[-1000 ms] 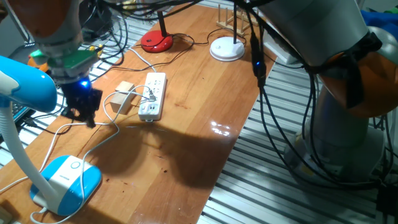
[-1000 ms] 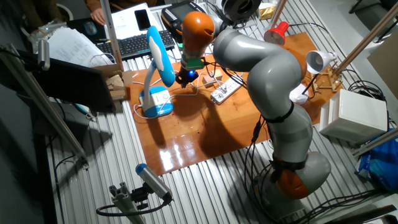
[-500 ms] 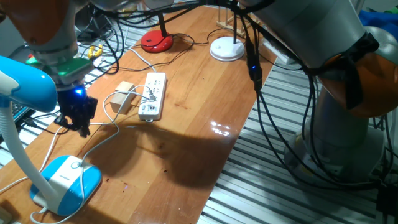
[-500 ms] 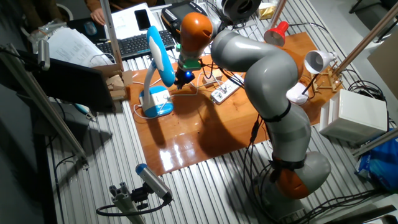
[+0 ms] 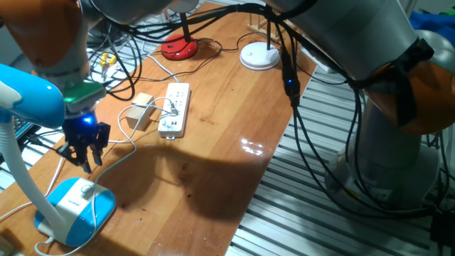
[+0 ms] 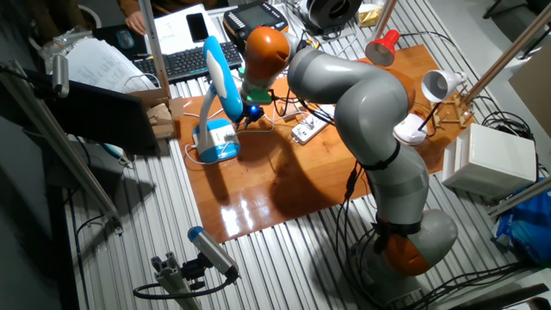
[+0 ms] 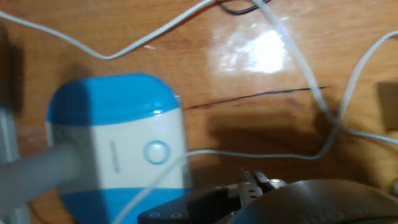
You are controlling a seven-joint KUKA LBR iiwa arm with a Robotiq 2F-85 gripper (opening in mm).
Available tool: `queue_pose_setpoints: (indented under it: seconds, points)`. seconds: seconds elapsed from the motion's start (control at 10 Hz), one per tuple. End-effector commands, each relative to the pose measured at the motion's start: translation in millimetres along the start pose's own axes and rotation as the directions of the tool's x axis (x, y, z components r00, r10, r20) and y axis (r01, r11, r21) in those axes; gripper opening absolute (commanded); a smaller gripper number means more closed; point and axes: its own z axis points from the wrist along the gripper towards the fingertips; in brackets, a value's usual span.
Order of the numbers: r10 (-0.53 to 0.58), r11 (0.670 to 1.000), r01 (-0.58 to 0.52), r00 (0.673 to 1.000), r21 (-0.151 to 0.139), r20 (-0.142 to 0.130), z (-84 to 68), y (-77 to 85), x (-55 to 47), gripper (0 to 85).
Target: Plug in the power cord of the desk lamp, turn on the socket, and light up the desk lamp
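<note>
The desk lamp stands at the table's near left, with its light-blue and white oval base and its blue head. My gripper hangs fingers-down just above and behind the base, not touching it. In the hand view the base fills the left, and its round button faces up. The thin white power cord runs over the wood toward the white socket strip. The fingers are part open, and nothing shows between them.
A small wooden block lies left of the strip. A red round lamp base and a white disc base stand at the far end. Loose white cables loop between the block and the lamp.
My gripper has travelled from beside the wooden block toward the near left and now hangs over the desk lamp's base. Nothing else on the table has moved.
</note>
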Motion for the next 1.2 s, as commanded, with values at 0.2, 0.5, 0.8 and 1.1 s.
queue_pose_setpoints:
  seconds: [0.2,0.5,0.8,1.1]
  points:
    - [0.007,1.0,-0.007,1.0,-0.001,0.01,4.4,3.1,-1.8,34.0]
    - [-0.006,0.999,0.004,0.999,0.048,0.043,8.9,4.1,-6.7,34.0]
    - [-0.008,0.998,0.005,0.999,0.062,0.049,16.9,6.1,-9.6,34.0]
    - [-0.002,0.998,-0.003,0.997,0.07,0.077,25.9,8.6,-10.0,34.0]
